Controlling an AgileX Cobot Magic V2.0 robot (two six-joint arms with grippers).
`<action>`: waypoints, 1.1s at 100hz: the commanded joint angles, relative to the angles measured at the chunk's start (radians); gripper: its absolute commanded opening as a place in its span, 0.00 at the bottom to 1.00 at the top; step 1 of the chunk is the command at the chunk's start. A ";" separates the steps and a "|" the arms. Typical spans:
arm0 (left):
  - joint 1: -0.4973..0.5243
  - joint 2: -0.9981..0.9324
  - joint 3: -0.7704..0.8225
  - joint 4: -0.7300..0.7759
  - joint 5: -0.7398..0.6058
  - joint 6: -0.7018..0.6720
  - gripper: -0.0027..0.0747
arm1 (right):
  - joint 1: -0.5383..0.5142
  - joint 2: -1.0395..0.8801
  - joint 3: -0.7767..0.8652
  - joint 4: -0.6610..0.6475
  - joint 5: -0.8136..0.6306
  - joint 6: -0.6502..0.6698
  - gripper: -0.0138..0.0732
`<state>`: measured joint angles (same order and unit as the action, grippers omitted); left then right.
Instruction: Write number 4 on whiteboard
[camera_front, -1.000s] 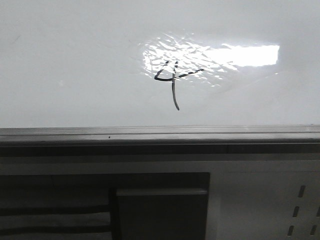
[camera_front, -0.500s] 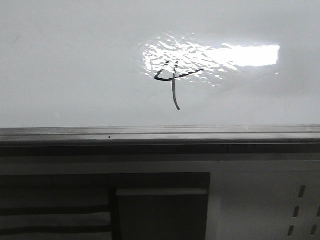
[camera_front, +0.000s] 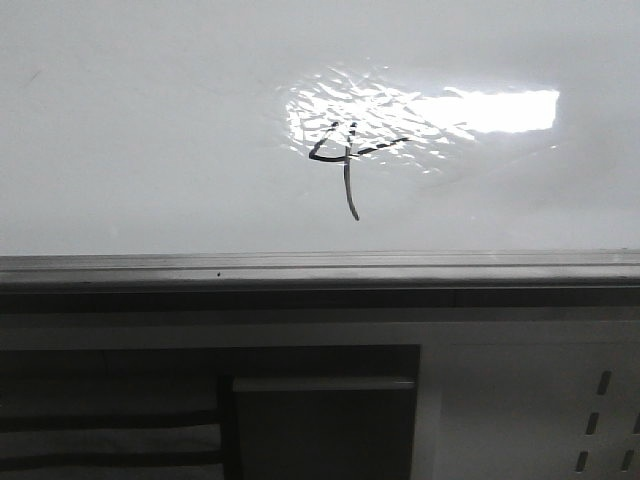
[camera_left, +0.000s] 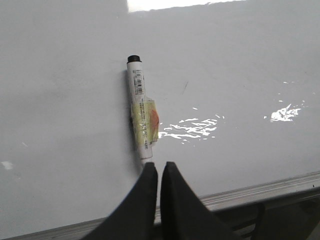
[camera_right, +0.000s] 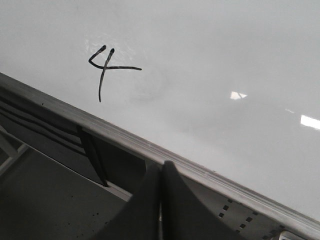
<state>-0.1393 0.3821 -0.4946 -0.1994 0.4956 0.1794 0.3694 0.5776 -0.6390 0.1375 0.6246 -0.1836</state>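
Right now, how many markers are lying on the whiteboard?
1. A single marker lies flat on the whiteboard, just beyond the closed left gripper, seen only in the left wrist view. Others could lie outside the views.

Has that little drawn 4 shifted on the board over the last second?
No. The 4 sits in the same spot, just above the grey rail and under the bright reflection.

A pale slotted panel (camera_front: 600, 410) sits low on the right, a dark recess (camera_front: 210, 400) beside it, bright lamp glare (camera_front: 490, 110) shining above.
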 joint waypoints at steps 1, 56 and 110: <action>-0.001 0.005 -0.027 -0.010 -0.067 -0.007 0.01 | -0.007 -0.002 -0.024 -0.004 -0.062 -0.003 0.08; 0.101 -0.385 0.218 0.057 -0.230 -0.056 0.01 | -0.007 -0.002 -0.024 -0.004 -0.062 -0.003 0.08; 0.099 -0.414 0.520 0.152 -0.541 -0.191 0.01 | -0.007 -0.002 -0.024 -0.004 -0.062 -0.003 0.08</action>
<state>-0.0424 -0.0048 -0.0015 -0.0490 0.0257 0.0000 0.3694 0.5776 -0.6390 0.1375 0.6316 -0.1820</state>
